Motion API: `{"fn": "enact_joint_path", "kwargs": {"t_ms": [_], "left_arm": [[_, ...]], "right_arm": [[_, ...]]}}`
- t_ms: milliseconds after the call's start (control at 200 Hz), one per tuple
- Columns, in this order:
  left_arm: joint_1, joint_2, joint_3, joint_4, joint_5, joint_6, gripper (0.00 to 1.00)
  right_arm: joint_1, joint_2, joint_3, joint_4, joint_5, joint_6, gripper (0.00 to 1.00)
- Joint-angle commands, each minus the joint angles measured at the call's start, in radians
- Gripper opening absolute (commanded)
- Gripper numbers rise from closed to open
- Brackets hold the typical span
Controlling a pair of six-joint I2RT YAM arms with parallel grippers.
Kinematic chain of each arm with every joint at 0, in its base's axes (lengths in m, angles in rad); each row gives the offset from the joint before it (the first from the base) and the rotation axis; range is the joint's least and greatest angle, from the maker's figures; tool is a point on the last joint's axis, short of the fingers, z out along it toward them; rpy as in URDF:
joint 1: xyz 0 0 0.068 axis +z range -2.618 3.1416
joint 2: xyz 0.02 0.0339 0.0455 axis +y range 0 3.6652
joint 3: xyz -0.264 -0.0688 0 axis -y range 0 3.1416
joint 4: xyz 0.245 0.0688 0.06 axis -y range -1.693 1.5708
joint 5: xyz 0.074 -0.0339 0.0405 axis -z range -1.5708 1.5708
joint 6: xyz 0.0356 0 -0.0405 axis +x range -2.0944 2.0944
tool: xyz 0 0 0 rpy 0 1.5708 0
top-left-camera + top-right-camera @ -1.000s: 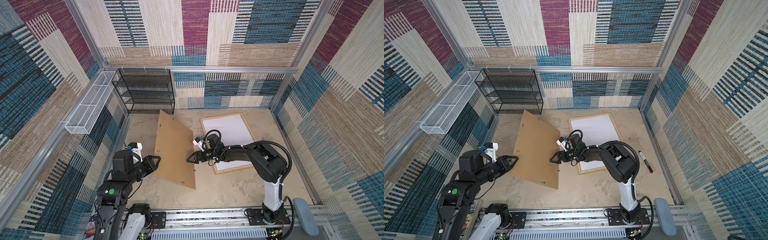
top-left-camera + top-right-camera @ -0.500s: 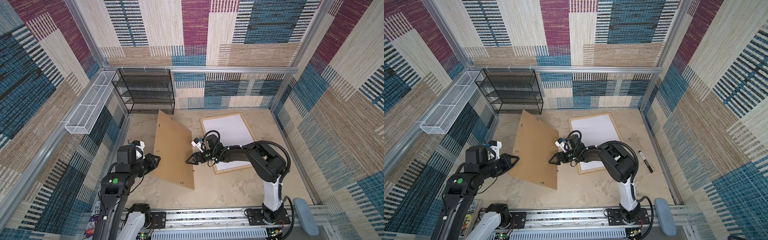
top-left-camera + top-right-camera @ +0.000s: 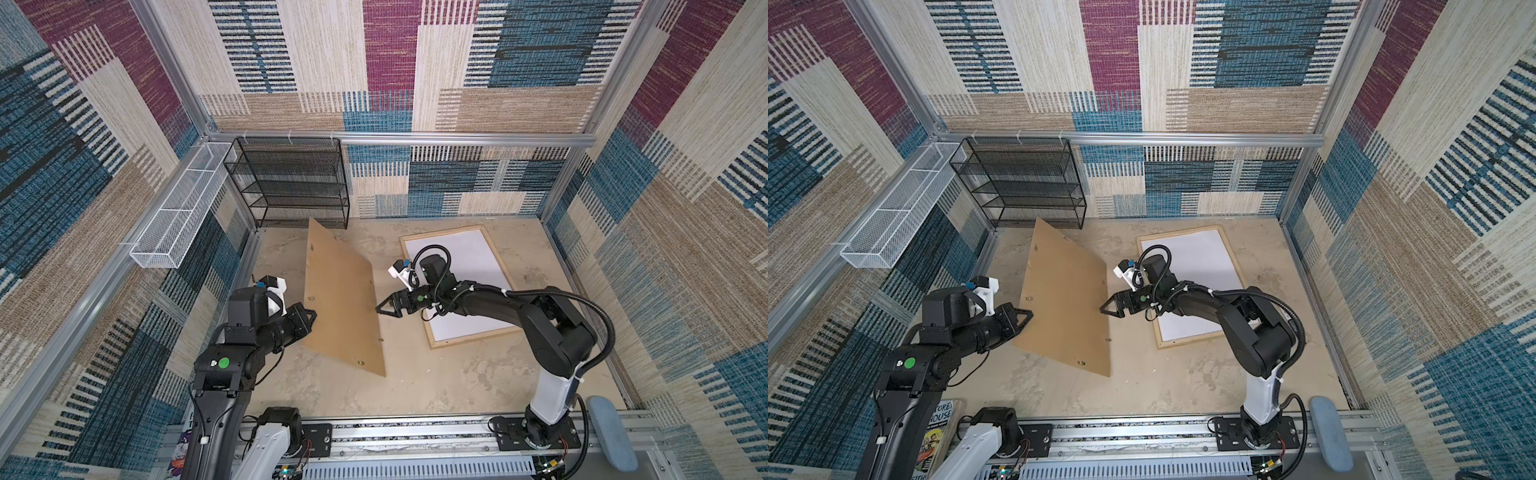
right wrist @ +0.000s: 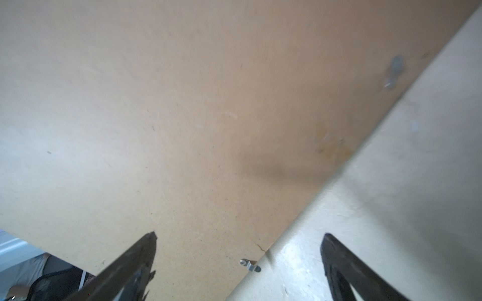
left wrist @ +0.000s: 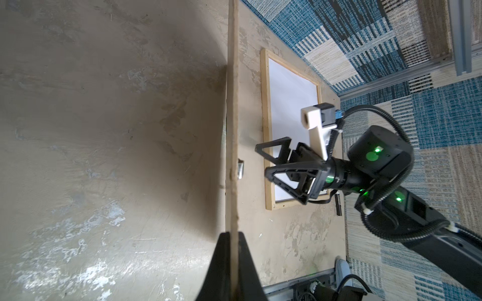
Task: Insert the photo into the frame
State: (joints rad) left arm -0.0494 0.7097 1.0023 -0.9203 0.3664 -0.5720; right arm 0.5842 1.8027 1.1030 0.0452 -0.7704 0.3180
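My left jaws are clamped on one edge of the brown backing board [image 3: 340, 307], holding it steeply tilted above the surface [image 3: 436, 382]. My right jaws gape wide just beside the opposite edge, gripping nothing. The frame [image 5: 266, 104] lies flat nearby, filled by a white sheet [image 3: 465, 257]; whether that's the photo face down, I cannot tell. I judge this the backing step: next, grip both edges and lower it squarely

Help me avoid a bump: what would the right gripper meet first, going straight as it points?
Probably the brown backing board: the open right gripper points at its edge, jaws either side of it in the right wrist view.
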Motion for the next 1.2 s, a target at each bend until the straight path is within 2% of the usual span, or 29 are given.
{"fn": "enact_joint_path", "kwargs": {"t_ms": [0,225,446,581,676,881,971,1197], "left_arm": [[0.000,-0.039,-0.004,0.090,0.051,-0.023,0.00],[0.000,-0.097,-0.037,0.284,0.127,-0.170,0.00],[0.000,-0.092,-0.162,0.670,0.241,-0.418,0.00],[-0.002,-0.074,-0.244,0.876,0.253,-0.557,0.00],[-0.020,-0.066,-0.261,0.914,0.241,-0.580,0.00],[-0.136,-0.033,-0.275,0.967,0.160,-0.583,0.00],[-0.209,0.003,-0.273,0.996,0.132,-0.578,0.00],[-0.414,0.106,-0.329,1.142,-0.036,-0.575,0.00]], "right_arm": [[-0.061,-0.085,0.004,-0.050,0.025,-0.036,1.00],[-0.225,-0.225,-0.015,-0.141,0.100,-0.066,1.00],[-0.345,-0.288,-0.053,-0.167,0.130,-0.058,1.00],[-0.414,-0.320,-0.058,-0.190,0.154,-0.055,1.00],[-0.467,-0.337,-0.067,-0.199,0.160,-0.056,1.00],[-0.586,-0.330,-0.078,-0.212,0.215,-0.052,1.00],[-0.628,-0.310,-0.077,-0.212,0.234,-0.060,1.00],[-0.719,-0.193,-0.045,-0.238,0.346,-0.096,1.00]]}}
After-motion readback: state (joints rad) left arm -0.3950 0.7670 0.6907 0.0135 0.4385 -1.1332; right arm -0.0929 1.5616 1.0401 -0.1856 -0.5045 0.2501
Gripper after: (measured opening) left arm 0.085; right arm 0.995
